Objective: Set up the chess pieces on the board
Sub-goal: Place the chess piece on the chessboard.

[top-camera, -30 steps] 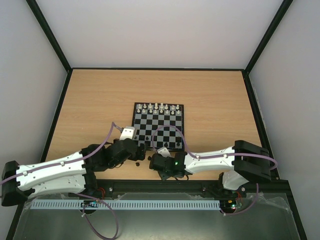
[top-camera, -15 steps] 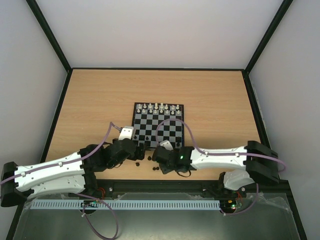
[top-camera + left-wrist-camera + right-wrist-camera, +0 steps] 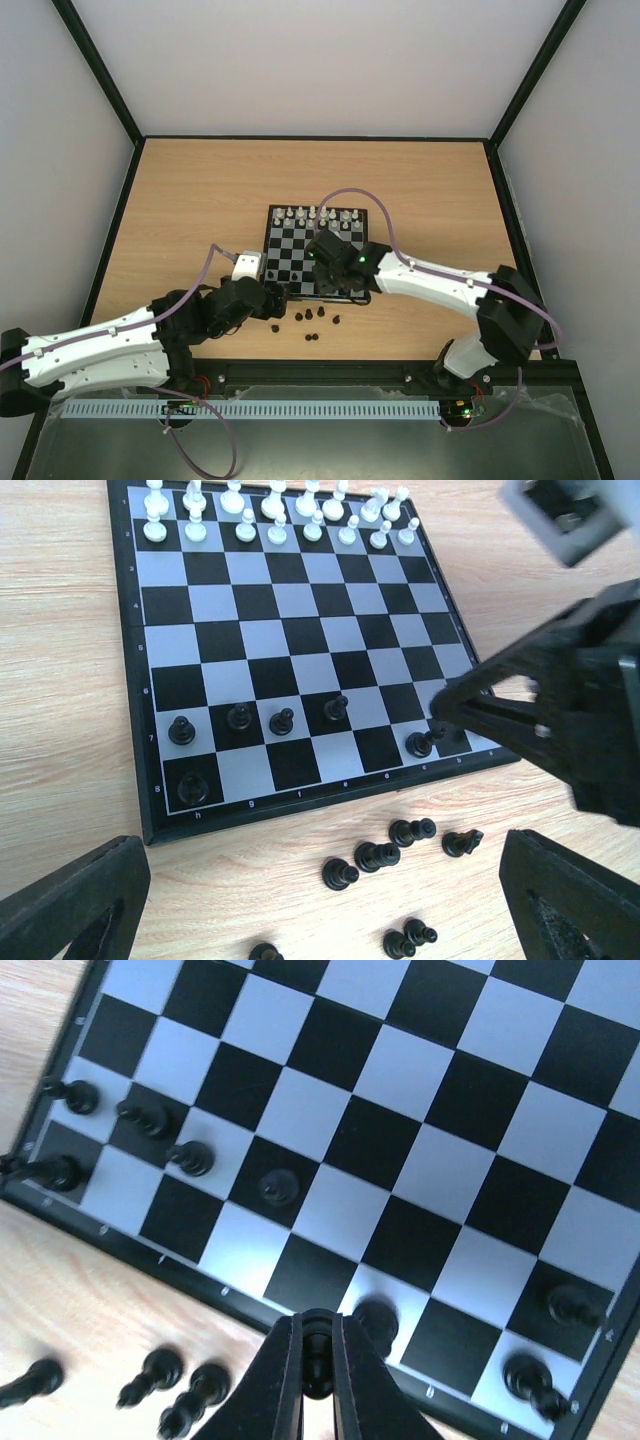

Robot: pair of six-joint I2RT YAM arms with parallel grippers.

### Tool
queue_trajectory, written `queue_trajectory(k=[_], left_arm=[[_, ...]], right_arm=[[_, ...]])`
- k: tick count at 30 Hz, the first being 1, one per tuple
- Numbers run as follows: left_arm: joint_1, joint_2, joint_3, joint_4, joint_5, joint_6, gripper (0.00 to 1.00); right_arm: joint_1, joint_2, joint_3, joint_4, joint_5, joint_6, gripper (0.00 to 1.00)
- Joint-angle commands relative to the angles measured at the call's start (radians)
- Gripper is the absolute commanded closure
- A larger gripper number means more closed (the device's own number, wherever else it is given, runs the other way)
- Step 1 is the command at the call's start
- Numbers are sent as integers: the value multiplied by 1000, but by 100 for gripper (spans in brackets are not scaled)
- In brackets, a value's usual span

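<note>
Right pincer (image 3: 316, 1332) clenched on a tiny black chess piece (image 3: 316, 1368) above the near edge of the black-and-grey checkered board (image 3: 300, 630). Left pincer (image 3: 268, 300) released, empty. Roughly half placed; several loose black pieces (image 3: 378, 856) lie on the wooden table (image 3: 60, 630).

White links (image 3: 90, 348), black joints (image 3: 236, 304), purple cables (image 3: 352, 190) — perhaps green light (image 3: 350, 262)

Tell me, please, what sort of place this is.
Likely a robotics lab cell: a wooden table enclosed by white panels on a black frame, two arms bolted at its near edge.
</note>
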Motion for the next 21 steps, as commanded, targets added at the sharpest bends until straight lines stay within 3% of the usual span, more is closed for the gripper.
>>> queue_trajectory(k=[1, 11, 21], left_arm=[[-3, -41, 18, -34, -36, -2, 1], [0, -64, 19, -54, -46, 0, 1], [2, -83, 13, -60, -50, 3, 1]], right_arm=[[-51, 99, 57, -13, -72, -79, 99], [-71, 279, 138, -1, -90, -98, 99], [-83, 322, 157, -18, -50, -93, 99]])
